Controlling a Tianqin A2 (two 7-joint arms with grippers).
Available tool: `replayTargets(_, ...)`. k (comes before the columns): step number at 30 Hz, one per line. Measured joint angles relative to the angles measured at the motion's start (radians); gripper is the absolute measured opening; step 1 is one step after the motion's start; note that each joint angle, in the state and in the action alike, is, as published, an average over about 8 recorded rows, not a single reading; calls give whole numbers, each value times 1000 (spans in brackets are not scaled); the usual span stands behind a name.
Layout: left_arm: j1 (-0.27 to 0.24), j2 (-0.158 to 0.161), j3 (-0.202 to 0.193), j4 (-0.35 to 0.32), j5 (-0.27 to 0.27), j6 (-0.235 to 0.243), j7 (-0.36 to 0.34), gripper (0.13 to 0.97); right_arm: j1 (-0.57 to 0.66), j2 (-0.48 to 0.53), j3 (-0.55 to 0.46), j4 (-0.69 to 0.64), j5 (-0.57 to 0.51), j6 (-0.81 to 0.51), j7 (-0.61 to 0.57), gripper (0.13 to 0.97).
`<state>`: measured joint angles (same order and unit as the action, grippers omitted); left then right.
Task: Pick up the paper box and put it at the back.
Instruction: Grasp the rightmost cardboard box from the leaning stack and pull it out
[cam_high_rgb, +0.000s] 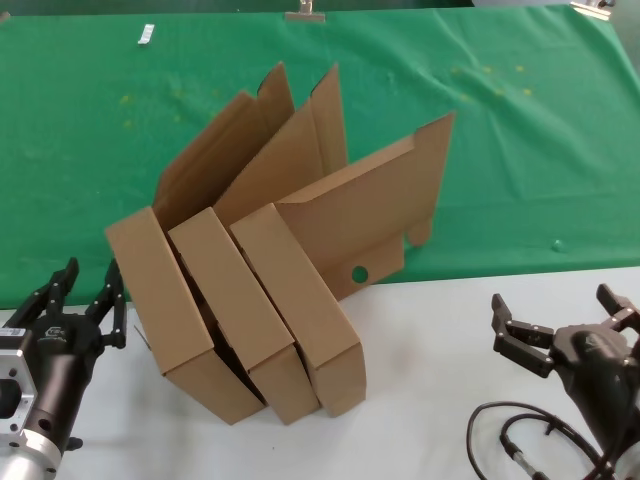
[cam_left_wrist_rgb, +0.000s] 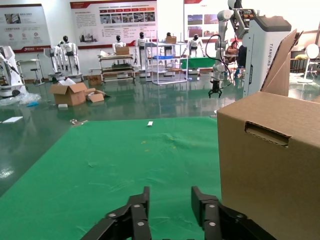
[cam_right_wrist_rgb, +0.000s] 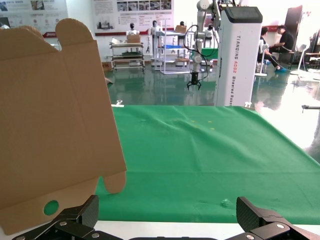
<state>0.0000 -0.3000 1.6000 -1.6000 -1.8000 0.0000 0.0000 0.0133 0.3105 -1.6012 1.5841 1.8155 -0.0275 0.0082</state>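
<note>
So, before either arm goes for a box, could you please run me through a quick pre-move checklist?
1. Left tool open: not ok, fingers partly closed, holding nothing.
2. Right tool open: ok, fingers wide apart, holding nothing.
3. Target isolated: not ok. The three shallow brown corrugated-cardboard boxes stand packed side by side, lids overlapping.
4. Nearest box within the left tool's line: not ok; the leftmost box's wall stands just beside it in the left wrist view.
5. Drop zone free: ok, the green cloth-covered surface behind the boxes shows bare cloth.
6. Small white object far back on the cloth: cannot tell what it is.
</note>
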Motion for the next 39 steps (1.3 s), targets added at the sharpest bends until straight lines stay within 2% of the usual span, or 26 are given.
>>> replayTargets(3, 0, 0, 0, 0, 0, 0, 0, 364, 0, 0, 0, 0, 0, 0, 0, 966)
replayTargets(12, 0, 0, 0, 0, 0, 0, 0, 227, 0, 0, 0, 0, 0, 0, 0, 966)
replayTargets(21, 0, 0, 0, 0, 0, 0, 0, 155, 0, 0, 0, 0, 0, 0, 0, 966)
replayTargets(34, 0, 0, 0, 0, 0, 0, 0, 145, 0, 0, 0, 0, 0, 0, 0, 966)
replayTargets(39, 0, 0, 0, 0, 0, 0, 0, 173, 2, 5, -2, -4, 6, -1, 5, 966)
